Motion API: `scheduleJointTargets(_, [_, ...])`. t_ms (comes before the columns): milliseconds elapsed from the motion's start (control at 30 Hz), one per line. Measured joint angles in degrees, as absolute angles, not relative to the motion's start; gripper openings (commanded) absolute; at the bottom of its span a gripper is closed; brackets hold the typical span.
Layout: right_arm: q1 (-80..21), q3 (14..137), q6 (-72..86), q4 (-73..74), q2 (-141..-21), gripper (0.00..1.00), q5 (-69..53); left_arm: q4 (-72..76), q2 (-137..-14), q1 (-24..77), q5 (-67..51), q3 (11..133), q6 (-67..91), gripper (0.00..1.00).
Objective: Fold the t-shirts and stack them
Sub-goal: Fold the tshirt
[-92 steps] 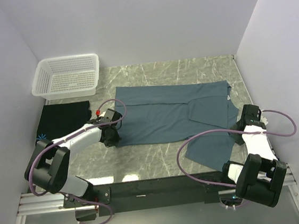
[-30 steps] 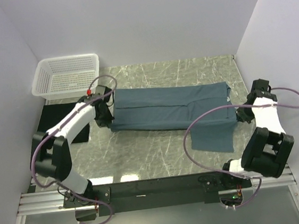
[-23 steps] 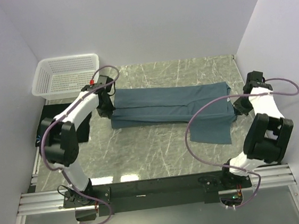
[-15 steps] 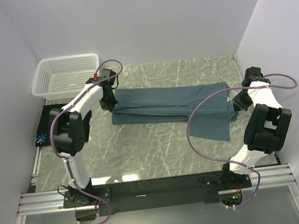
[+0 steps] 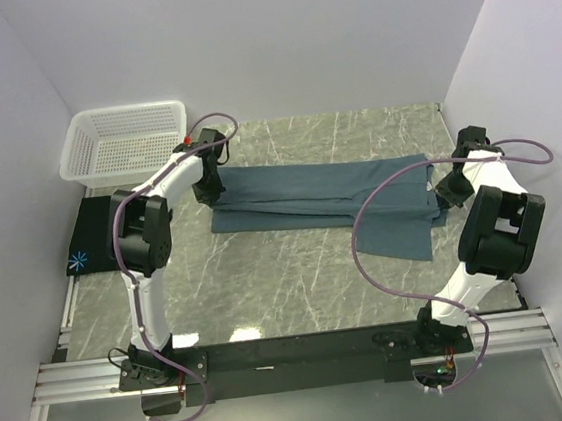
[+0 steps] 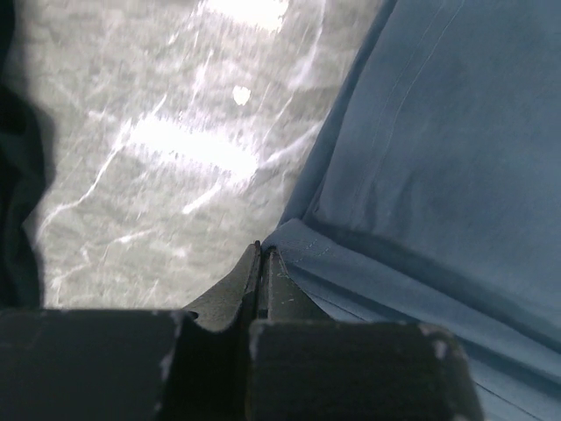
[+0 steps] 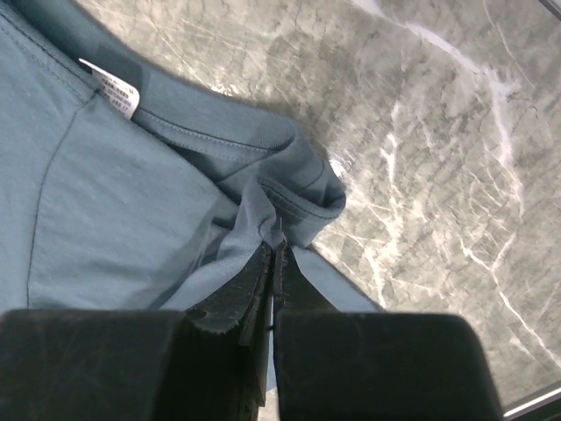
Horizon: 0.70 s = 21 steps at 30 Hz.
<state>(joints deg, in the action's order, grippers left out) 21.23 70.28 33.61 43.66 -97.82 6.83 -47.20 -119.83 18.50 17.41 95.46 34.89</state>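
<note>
Across the back half of the marble desk [image 5: 297,269], your slate-blue t-shirt [image 5: 309,192] lies as a long folded band, with a flap of it reaching nearer at the right end. Your left tool [image 5: 208,186] has its fingers pressed together on the hem corner at the band's left end. Your right tool [image 5: 447,189] pinches a bunch of cloth just by the collar, close to the white label [image 7: 110,88]. Far left, the black t-shirt [image 5: 98,235] with its light-blue starburst lies flat, just in front of the white lattice basket [image 5: 125,141].
</note>
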Motion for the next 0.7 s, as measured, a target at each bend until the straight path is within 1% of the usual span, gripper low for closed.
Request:
scheduleJointTargets(133, [21.2, 70.3, 33.8, 42.9, -98.3, 0.04, 6.9, -46.1, -120.7, 18.5, 17.4, 96.4, 34.6, 0.01])
scheduleJointTargets(167, [21.2, 70.3, 33.8, 42.7, -98.6, 0.06, 6.9, -45.8, -120.8, 18.5, 17.4, 96.4, 34.6, 0.01])
scheduleJointTargets(200, [21.2, 70.3, 33.9, 42.5, -98.9, 0.13, 7.0, -45.5, -120.8, 18.5, 17.5, 96.4, 34.6, 0.03])
scheduleJointTargets(267, [21.2, 70.3, 34.2, 42.4, -99.4, 0.20, 7.2, -45.0, -120.9, 18.5, 17.5, 96.5, 34.5, 0.08])
scheduleJointTargets(300, [21.2, 70.3, 34.3, 42.3, -99.6, 0.27, 7.4, -44.9, -120.9, 18.5, 17.6, 96.5, 34.5, 0.21])
scheduleJointTargets(367, [21.3, 70.3, 34.1, 42.1, -99.7, 0.31, 8.3, -44.9, -120.9, 18.5, 18.5, 96.5, 33.9, 0.34])
scheduleJointTargets(400, [21.3, 70.3, 34.0, 41.9, -99.7, 0.33, 8.8, -44.9, -120.9, 18.4, 19.0, 96.5, 33.8, 0.42])
scheduleJointTargets(467, [21.2, 70.3, 33.8, 41.7, -99.5, 0.36, 9.6, -44.9, -120.9, 18.1, 20.0, 96.5, 33.7, 0.49])
scheduleJointTargets(500, [21.1, 70.3, 33.6, 41.8, -99.4, 0.39, 9.9, -44.9, -120.9, 17.9, 20.4, 96.5, 33.8, 0.58])
scheduleJointTargets(600, [20.0, 70.3, 33.2, 42.3, -97.3, 0.45, 11.0, -45.4, -120.3, 17.5, 21.5, 96.4, 33.9, 0.74])
scheduleJointTargets(667, [18.3, 70.3, 32.7, 42.9, -94.3, 0.47, 11.8, -45.5, -118.9, 17.4, 21.8, 96.0, 34.1, 0.82])
scheduleJointTargets(700, [17.2, 70.0, 32.4, 42.9, -92.4, 0.48, 12.3, -45.3, -117.4, 17.4, 21.9, 95.2, 34.2, 0.87])
